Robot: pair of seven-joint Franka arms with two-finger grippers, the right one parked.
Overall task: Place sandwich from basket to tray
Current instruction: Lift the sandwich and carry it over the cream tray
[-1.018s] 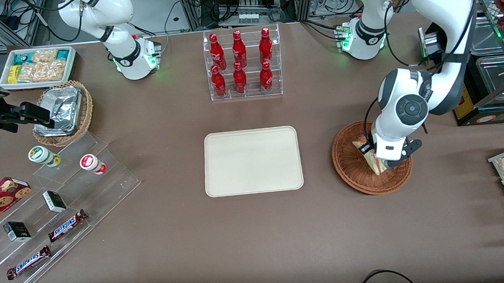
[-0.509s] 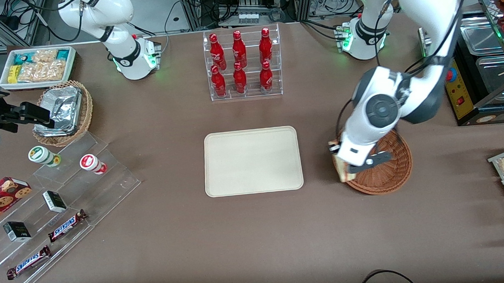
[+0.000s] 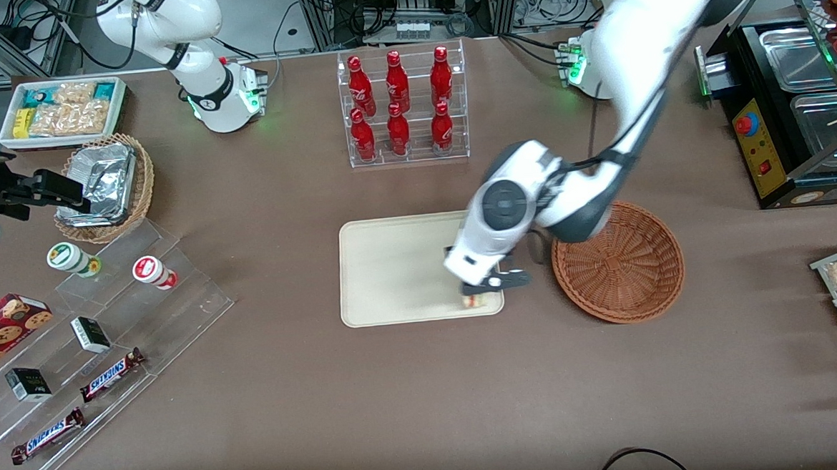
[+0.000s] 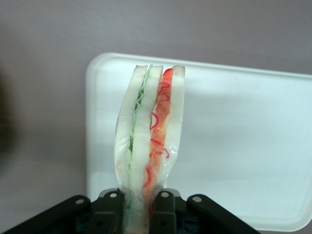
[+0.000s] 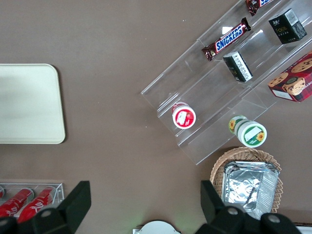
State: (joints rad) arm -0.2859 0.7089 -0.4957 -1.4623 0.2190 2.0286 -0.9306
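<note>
Your gripper [image 4: 146,207] pinches the soft, light, slippery-wrapped sandwich [image 4: 148,146] by its narrow end above the tray [image 4: 253,146], so go gently.

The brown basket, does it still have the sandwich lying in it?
No. The basket shows only bare wicker, while the sandwich is pinched in the tool above the cream tray.

sandwich [image 4: 148,146]: glossy clear wrap | tray [image 3: 391,265]: smooth matt | basket [image 3: 624,267]: woven wicker
</note>
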